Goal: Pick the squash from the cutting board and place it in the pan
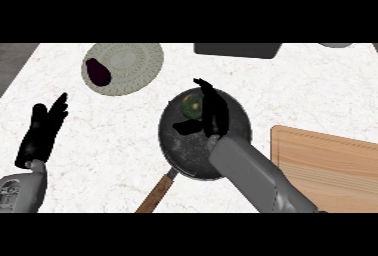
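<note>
The green squash (193, 104) lies in the pan (184, 152) near its 12 o'clock rim, at 11 o'clock from the nearer right hand (213, 120), whose fingers are bent and hold nothing.

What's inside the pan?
A green squash lies in the pan, near its far rim. The right hand above hides part of it and some of the pan's floor.

Open counter (122, 122) between plate (142, 59) and pan (186, 150)
</note>
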